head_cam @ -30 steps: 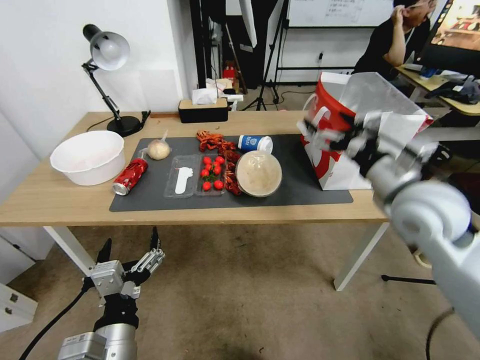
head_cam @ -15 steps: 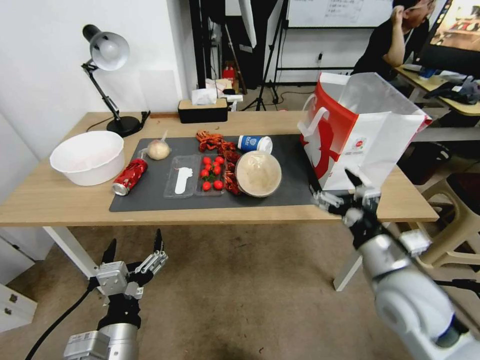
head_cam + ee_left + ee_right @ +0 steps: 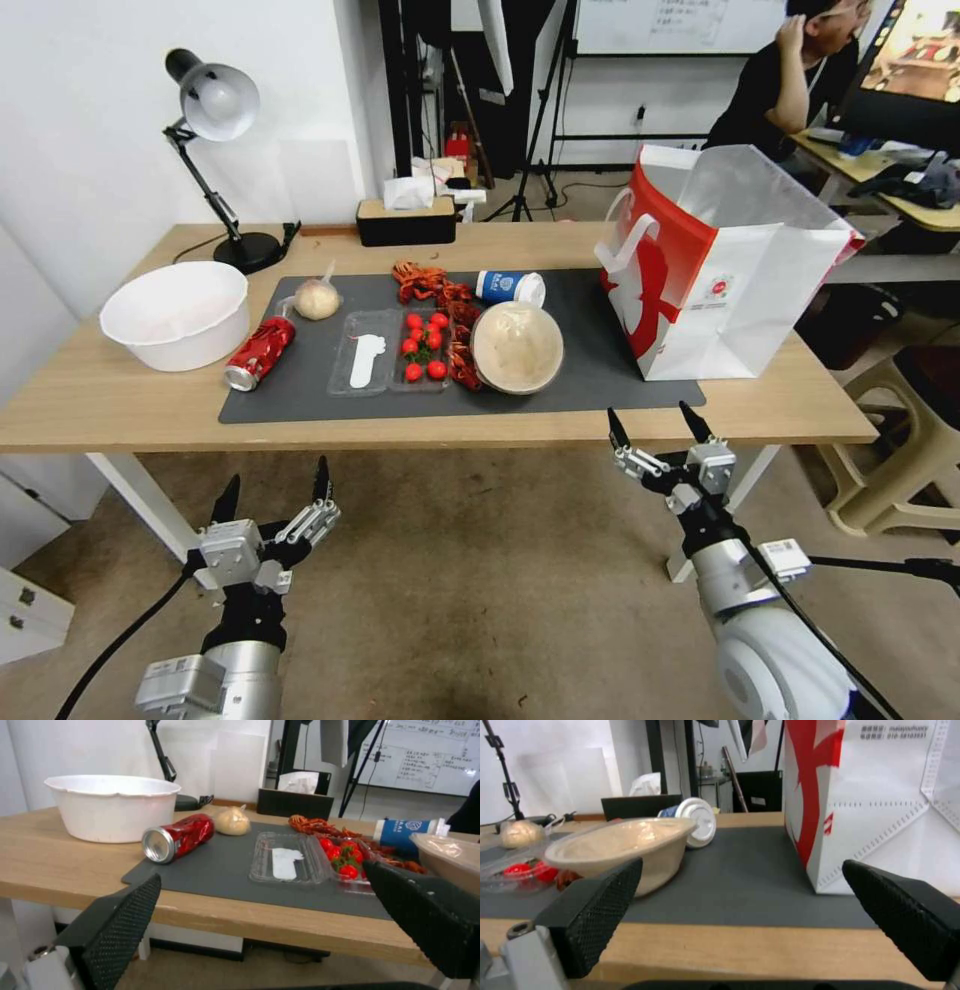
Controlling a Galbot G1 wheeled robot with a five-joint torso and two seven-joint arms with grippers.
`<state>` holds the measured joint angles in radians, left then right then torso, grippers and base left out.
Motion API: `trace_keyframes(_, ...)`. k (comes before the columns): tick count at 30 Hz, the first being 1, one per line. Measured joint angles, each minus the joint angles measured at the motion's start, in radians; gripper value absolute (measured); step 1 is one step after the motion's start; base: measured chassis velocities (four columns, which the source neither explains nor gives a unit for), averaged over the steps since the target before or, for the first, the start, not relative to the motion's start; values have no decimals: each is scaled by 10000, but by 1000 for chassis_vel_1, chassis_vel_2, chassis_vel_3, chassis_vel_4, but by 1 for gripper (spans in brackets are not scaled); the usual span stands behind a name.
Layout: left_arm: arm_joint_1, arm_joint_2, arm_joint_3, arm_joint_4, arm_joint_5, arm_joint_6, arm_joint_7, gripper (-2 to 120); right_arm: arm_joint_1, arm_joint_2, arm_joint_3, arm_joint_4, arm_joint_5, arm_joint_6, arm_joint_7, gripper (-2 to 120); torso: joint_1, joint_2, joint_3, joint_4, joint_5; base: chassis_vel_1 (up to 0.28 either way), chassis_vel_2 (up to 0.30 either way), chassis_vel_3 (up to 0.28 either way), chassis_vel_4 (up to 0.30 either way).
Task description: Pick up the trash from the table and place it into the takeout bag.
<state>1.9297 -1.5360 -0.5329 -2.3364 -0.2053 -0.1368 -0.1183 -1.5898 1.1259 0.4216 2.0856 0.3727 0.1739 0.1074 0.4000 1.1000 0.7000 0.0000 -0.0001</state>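
Note:
On the dark grey mat of the table [image 3: 120, 400] lie a crushed red can [image 3: 260, 352], a bagged beige bun [image 3: 317, 298], a blue-white paper cup [image 3: 510, 287] on its side and a round tan lidded bowl [image 3: 517, 346]. The takeout bag [image 3: 725, 265] stands open at the mat's right end. My left gripper [image 3: 272, 490] hangs open below the table's front edge on the left. My right gripper [image 3: 652, 428] is open just in front of the table edge, below the bag. The right wrist view faces the bowl [image 3: 625, 849] and the bag [image 3: 875, 802].
A white round bowl [image 3: 178, 312] and a desk lamp [image 3: 215, 150] stand at the table's left end, a tissue box [image 3: 406, 218] at the back. A clear tray with cherry tomatoes [image 3: 424, 345] and red crayfish shells [image 3: 440, 290] lie mid-mat. A stool [image 3: 905, 430] stands right of the table.
My right arm has dropped from in front of the bag down to below the table's front edge, its gripper open and empty. The left gripper has barely shifted.

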Motion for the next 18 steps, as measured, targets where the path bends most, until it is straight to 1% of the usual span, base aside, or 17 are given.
trace_keyframes(9, 15, -50, 17, 26, 7, -17, 12, 100, -309, 82, -135, 8, -158, 63, -3, 100, 0, 0, 0, -1, 0, 0, 0, 0, 0)
trace_keyframes(13, 30, -82, 20, 26, 13, -37, 27, 100, -276, 89, -232, 92, 103, -115, -5, 100, 0, 0, 0, -1, 0, 0, 0, 0, 0)
trace_keyframes(15, 61, -107, 26, 33, 33, -79, 36, 100, -108, 58, -388, 283, 1010, -523, -91, 100, 0, 0, 0, -1, 2, 0, 0, 0, 0)
trace_keyframes(16, 79, -114, 32, 34, 42, -95, 41, 100, 66, 25, -495, 470, 1834, -918, -115, 100, 0, 0, 0, -1, 0, 0, 0, 0, 0)
trace_keyframes(17, 79, -114, 32, 34, 42, -95, 41, 100, 66, 25, -495, 470, 1834, -918, -115, 100, 0, 0, 0, -1, 0, 0, 0, 0, 0)
trace_keyframes(18, 95, -117, 39, 34, 49, -108, 45, 100, 249, 1, -589, 635, 2595, -1311, -99, 100, 0, 0, 0, 0, 0, 0, 0, 0, 0)
